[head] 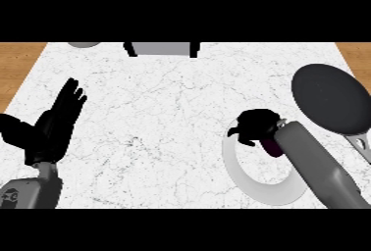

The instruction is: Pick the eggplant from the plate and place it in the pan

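Over the plate, right hand fingers curl round the eggplant.

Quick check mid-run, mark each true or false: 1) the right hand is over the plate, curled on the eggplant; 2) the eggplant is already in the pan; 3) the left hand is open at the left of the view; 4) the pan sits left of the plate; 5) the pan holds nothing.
1) True: the right hand is curled over the plate, with the purple eggplant showing beneath it.
2) False: the eggplant is at the plate, not in the pan.
3) True: the left hand rests open, fingers up.
4) False: the pan lies to the plate's right.
5) True.
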